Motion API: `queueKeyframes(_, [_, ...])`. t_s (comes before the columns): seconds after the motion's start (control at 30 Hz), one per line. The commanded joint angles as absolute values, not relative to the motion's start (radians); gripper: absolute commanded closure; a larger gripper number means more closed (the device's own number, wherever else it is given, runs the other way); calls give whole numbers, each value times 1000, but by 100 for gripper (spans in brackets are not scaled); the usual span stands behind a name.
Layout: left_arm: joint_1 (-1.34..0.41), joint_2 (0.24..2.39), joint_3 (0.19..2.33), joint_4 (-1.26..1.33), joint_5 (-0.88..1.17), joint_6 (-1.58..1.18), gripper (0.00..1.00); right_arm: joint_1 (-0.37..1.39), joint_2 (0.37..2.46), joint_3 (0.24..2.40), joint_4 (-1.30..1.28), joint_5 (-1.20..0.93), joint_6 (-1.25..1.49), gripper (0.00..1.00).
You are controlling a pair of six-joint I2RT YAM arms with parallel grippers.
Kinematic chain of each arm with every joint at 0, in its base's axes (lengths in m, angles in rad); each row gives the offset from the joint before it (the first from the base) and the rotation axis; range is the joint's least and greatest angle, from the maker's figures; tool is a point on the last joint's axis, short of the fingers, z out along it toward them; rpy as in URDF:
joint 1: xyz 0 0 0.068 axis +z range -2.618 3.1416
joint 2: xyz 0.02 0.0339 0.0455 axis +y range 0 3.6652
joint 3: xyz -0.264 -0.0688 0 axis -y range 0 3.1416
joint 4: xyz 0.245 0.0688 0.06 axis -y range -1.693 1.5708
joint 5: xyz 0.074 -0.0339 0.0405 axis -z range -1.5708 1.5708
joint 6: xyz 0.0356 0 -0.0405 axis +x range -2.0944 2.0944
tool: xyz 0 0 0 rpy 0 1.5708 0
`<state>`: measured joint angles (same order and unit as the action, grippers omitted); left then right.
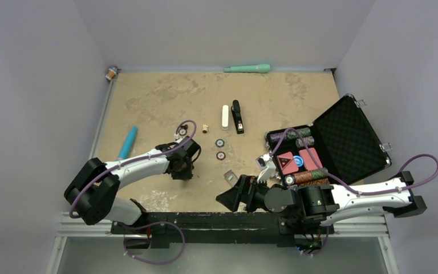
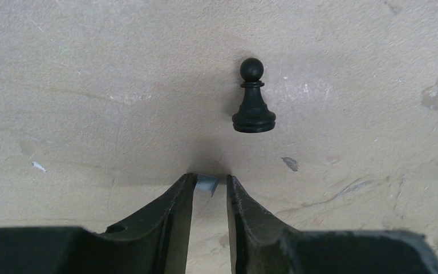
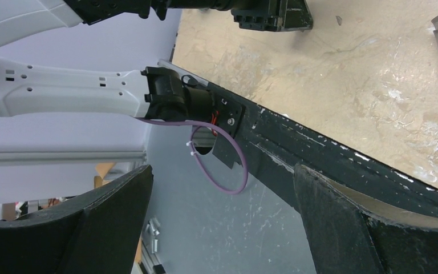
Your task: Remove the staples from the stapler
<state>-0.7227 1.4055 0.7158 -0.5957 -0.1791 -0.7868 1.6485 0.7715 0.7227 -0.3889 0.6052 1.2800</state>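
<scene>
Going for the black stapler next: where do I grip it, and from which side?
Come from above and pinch the stapler across its narrow sides, probably toward its near end. It lies flat with its long axis pointing away from the arms, and the white bar lies parallel close on its left, so space there is tight.

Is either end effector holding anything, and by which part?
The right end effector is open and empty. A small silvery piece, maybe staples, sits between the fingertips of the left end effector; whether pinched or loose cannot be told.
</scene>
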Motion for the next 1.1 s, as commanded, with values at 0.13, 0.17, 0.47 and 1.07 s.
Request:
queueKeyframes(0.13, [-727, 1424, 738, -588, -193, -718, 69, 1652, 777, 779, -375, 600, 1268, 2])
queueKeyframes(0.17, [-727, 1424, 738, -587, -191, -717, 69, 1651, 777, 779, -377, 600, 1268, 2])
queueKeyframes(0.47, [-728, 1437, 735, -583, -192, -717, 74, 1652, 779, 779, -379, 600, 1271, 2])
queueKeyframes(1.07, [-727, 1350, 792, -655, -115, -710, 83, 1652, 762, 777, -384, 607, 1274, 2])
